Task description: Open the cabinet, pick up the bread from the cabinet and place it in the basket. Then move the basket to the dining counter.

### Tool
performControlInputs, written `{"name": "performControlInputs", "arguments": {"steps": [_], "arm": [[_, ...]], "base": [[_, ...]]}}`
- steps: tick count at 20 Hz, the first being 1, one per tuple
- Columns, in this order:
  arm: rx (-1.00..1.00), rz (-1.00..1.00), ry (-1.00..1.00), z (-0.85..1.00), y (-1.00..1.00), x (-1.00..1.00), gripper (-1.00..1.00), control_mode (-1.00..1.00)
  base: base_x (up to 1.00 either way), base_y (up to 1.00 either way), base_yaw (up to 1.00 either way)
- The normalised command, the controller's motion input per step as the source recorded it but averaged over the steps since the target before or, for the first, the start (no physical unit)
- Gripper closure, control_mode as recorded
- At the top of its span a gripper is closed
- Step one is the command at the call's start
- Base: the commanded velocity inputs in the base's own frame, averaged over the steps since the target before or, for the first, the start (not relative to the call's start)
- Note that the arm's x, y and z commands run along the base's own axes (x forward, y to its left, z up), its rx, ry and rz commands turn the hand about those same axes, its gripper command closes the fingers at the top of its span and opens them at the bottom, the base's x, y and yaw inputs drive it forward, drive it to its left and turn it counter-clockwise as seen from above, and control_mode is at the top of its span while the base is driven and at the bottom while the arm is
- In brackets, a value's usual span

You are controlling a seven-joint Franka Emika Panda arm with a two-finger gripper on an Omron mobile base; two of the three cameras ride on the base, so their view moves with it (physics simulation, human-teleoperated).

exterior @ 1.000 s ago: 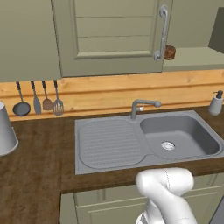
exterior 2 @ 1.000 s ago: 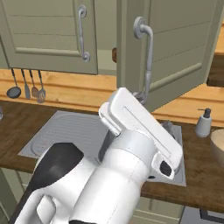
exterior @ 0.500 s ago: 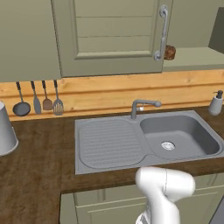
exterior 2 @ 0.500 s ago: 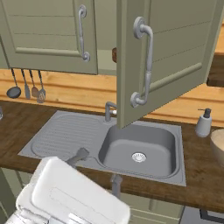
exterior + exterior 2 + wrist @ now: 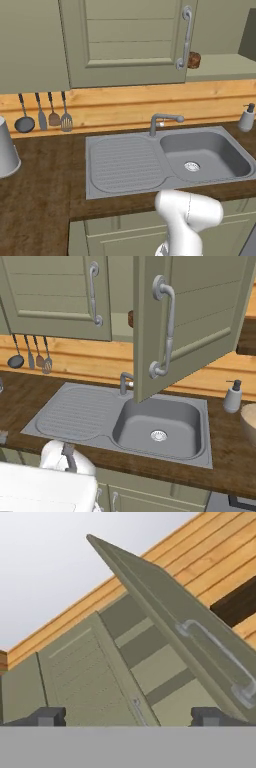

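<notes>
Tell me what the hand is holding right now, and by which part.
Nothing. In the hand view the hand is open, with its fingertips apart and bare, away from the open cabinet door.

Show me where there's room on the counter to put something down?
The dark worktop is bare between the grey pot and the sink's ribbed drainboard. By the soap bottle and basket it is crowded.

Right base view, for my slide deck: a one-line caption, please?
Cabinet door swung open above the sink; bread visible inside.
</notes>
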Motion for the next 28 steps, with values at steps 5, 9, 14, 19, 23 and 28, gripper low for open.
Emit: {"name": "performControlInputs", "arguments": {"steps": [5,9,14,19,23,28], "arm": [[-0.31,-0.09,-0.05,0.1,1.0,0.51,-1.0,-1.0],[-0.28,-0.17,0.0,0.01,1.0,0.54,-1.0,-1.0],[-0.2,-0.26,0.08,0.01,1.0,0.67,-1.0,-1.0],[-0.05,-0.22,0.27,0.01,0.8,0.98,-1.0,-1.0],[0.0,-0.09,0.24,0.12,0.03,1.0,-1.0,-1.0],[0.02,0.0,0.13,0.16,-0.52,0.87,-1.0,-1.0]], "base": [[0.0,0.0,0.0],[0.0,0.0,0.0],[0.0,0.0,0.0],[0.0,0.0,0.0],[0.0,0.0,0.0],[0.0,0.0,0.0]]}}
